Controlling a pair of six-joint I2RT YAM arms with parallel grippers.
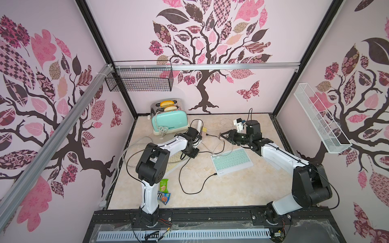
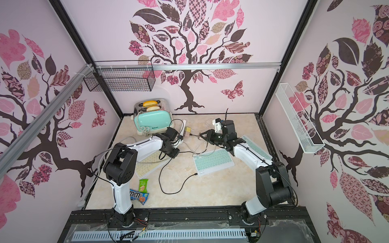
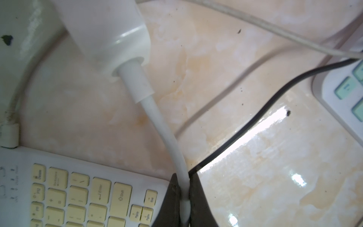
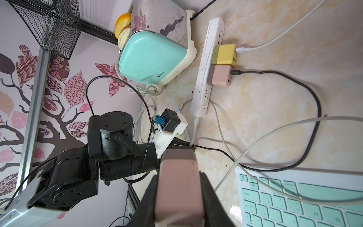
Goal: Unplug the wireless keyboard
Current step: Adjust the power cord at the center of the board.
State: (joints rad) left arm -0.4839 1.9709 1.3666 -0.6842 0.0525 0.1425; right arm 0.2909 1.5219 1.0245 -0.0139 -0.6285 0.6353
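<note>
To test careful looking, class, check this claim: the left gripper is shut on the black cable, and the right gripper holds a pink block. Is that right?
Yes, but not on the black cable alone. The left gripper is shut on the white cable and the black cable beside it; the left wrist view shows this. The right gripper does hold a pink block.

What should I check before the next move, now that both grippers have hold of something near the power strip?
1. Hold of left gripper on the white cord of the power strip: shut on it, ok.
2. Hold of right gripper on the loose pink charger: ok.
3. Loose pink charger clear of the power strip: ok.
4. Yellow charger and second pink charger seated in the strip: ok.
5. Black cable plugged into the teal keyboard: yes.
6. Grippers apart in both top views: ok.
</note>
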